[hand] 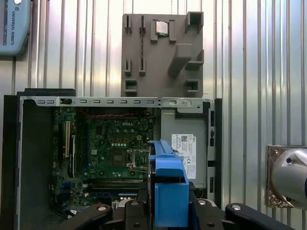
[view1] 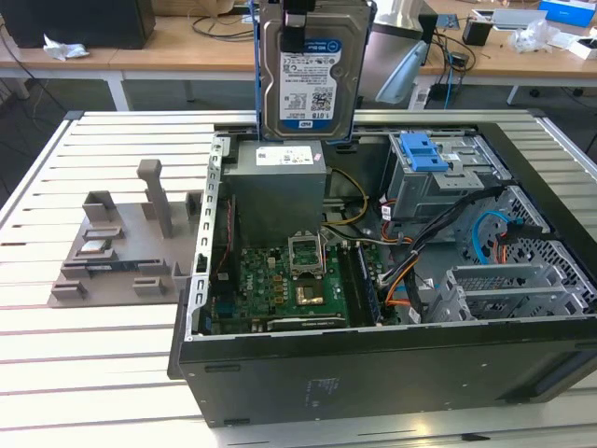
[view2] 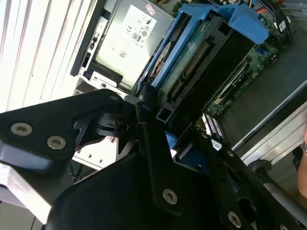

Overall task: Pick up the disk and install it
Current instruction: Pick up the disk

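Note:
The disk (view1: 308, 75), a silver hard drive with a white-and-blue label in blue carrier rails, hangs upright in the air above the open computer case (view1: 373, 347). It is over the grey power supply (view1: 278, 187). My gripper (view1: 295, 23) is shut on its top edge. In the second wrist view the black fingers (view2: 144, 120) clamp the blue carrier, and the disk's (view2: 201, 52) green circuit side shows. In the first wrist view the carrier end of the disk (hand: 168, 187) sticks out between the gripper (hand: 168, 213) parts, over the power supply's edge.
A drive cage with a blue latch (view1: 424, 149) sits at the case's far side, towards the exterior view's right. Cables and metal bays (view1: 508, 280) fill that side. A grey fixture block (view1: 121, 243) lies on the slatted table (view1: 84, 373) beside the case. Benches stand behind.

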You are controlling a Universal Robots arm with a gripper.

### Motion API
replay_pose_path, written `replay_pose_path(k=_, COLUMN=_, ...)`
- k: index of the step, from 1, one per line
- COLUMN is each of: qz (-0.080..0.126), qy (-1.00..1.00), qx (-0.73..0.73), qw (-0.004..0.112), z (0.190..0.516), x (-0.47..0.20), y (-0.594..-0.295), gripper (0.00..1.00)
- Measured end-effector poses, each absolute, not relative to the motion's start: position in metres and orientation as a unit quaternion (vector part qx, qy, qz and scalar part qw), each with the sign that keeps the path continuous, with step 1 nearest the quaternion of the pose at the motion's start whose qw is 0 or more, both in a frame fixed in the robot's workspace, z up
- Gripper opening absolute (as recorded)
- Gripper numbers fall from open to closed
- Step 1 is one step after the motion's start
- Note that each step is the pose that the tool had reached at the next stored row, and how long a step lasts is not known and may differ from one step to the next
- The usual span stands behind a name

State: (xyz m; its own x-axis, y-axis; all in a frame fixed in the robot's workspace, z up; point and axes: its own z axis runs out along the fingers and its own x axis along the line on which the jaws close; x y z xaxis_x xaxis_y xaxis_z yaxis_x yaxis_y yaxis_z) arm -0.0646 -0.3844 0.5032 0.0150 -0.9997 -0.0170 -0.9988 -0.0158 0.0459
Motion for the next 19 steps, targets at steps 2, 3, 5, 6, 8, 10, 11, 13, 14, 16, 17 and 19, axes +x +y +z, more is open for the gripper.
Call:
replay_pose_path(k=2, qz=-0.022, qy=-0.701, qx=0.712, qw=0.010, z=0.503, x=-0.065, y=-0.387, gripper=0.37)
replay_pose_path(k=3, qz=-0.022, qy=-0.701, qx=0.712, qw=0.010, z=0.503, x=-0.065, y=-0.388, gripper=0.37)
replay_pose_path(k=5, qz=-0.022, qy=-0.701, qx=0.712, qw=0.010, z=0.503, x=-0.065, y=-0.392, gripper=0.37)
replay_pose_path(k=6, qz=-0.022, qy=-0.701, qx=0.712, qw=0.010, z=0.503, x=-0.065, y=-0.395, gripper=0.37)
replay_pose_path(k=8, qz=-0.022, qy=-0.701, qx=0.712, qw=0.010, z=0.503, x=-0.065, y=-0.400, gripper=0.37)
replay_pose_path(k=10, qz=-0.022, qy=-0.701, qx=0.712, qw=0.010, z=0.503, x=-0.065, y=-0.407, gripper=0.37)
replay_pose_path(k=11, qz=-0.022, qy=-0.701, qx=0.712, qw=0.010, z=0.503, x=-0.065, y=-0.414, gripper=0.37)
replay_pose_path(k=13, qz=-0.022, qy=-0.701, qx=0.712, qw=0.010, z=0.503, x=-0.065, y=-0.420, gripper=0.37)
replay_pose_path(k=14, qz=-0.022, qy=-0.701, qx=0.712, qw=0.010, z=0.503, x=-0.065, y=-0.423, gripper=0.37)
replay_pose_path(k=16, qz=-0.022, qy=-0.701, qx=0.712, qw=0.010, z=0.503, x=-0.065, y=-0.430, gripper=0.37)
replay_pose_path(k=17, qz=-0.023, qy=-0.701, qx=0.712, qw=0.010, z=0.503, x=-0.065, y=-0.433, gripper=0.37)
replay_pose_path(k=19, qz=-0.023, qy=-0.701, qx=0.712, qw=0.010, z=0.503, x=-0.065, y=-0.443, gripper=0.37)
